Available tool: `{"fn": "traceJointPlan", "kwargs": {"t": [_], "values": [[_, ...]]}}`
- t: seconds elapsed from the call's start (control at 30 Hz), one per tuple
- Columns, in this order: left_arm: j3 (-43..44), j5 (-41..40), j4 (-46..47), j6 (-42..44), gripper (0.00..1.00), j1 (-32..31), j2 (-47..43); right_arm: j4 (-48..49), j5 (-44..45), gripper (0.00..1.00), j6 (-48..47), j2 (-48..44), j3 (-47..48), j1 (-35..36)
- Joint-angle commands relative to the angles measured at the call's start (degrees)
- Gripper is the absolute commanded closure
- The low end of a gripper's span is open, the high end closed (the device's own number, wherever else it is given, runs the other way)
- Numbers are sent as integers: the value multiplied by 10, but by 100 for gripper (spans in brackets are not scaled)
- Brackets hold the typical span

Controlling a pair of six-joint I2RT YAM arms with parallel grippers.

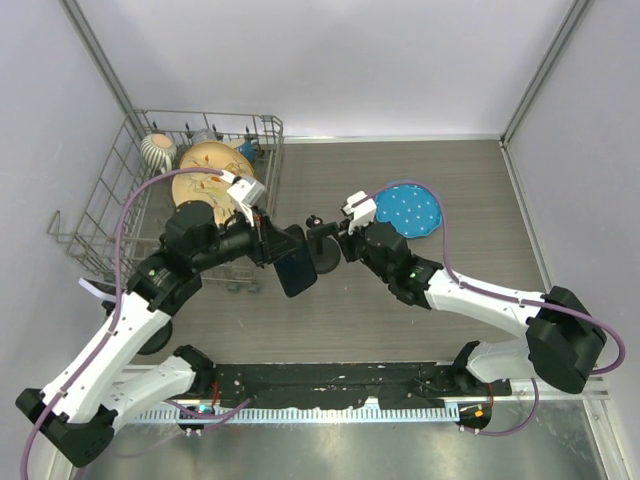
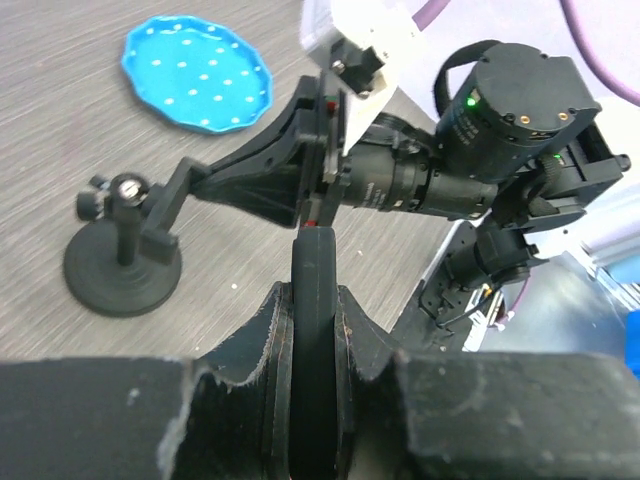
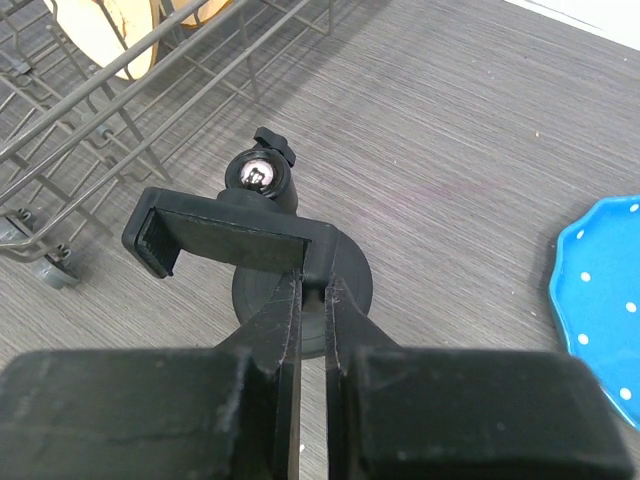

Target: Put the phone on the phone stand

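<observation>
My left gripper [image 1: 270, 241] is shut on a black phone [image 1: 296, 264] and holds it tilted above the table, just left of the stand. In the left wrist view the phone [image 2: 316, 270] stands edge-on between my fingers [image 2: 268, 325]. The black phone stand [image 1: 324, 259] has a round base [image 2: 122, 277], a ball joint [image 3: 258, 173] and a clamp bar [image 3: 222, 241]. My right gripper [image 1: 346, 241] is shut on the right end of the clamp, seen in the right wrist view [image 3: 313, 283]. The clamp [image 2: 262, 180] sits just beyond the phone's top edge.
A wire dish rack [image 1: 118, 200] with wooden plates and a ribbed bowl stands at the back left, also in the right wrist view [image 3: 120, 110]. A blue dotted plate [image 1: 410, 210] lies right of the stand, also in the left wrist view [image 2: 197, 72].
</observation>
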Motion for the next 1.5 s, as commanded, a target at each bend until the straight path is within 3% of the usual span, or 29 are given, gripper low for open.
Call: {"fn": "traceJointPlan", "kwargs": {"t": [0.0, 0.13, 0.17, 0.33, 0.43, 0.5, 0.8, 1.1, 1.47], "values": [[1, 137, 156, 20, 100, 0, 35, 29, -66, 99, -38, -2, 19, -10], [11, 272, 226, 69, 100, 2, 86, -30, -204, 99, -42, 7, 46, -71], [10, 292, 267, 75, 100, 2, 100, -37, -283, 99, -43, 16, 50, -88], [-14, 357, 391, 113, 100, 7, 149, -100, -442, 99, -84, 58, 101, -161], [45, 387, 331, 181, 100, 7, 219, -108, -513, 99, -91, 80, 121, -179], [82, 387, 257, 259, 100, 7, 252, -113, -534, 99, -95, 88, 128, -190], [106, 375, 273, 349, 100, 8, 345, -85, -592, 99, -104, 98, 105, -221], [145, 382, 265, 357, 100, 8, 398, -74, -616, 99, -102, 102, 101, -232], [176, 343, 161, 430, 100, 14, 419, -61, -600, 99, -98, 101, 95, -232]]}}
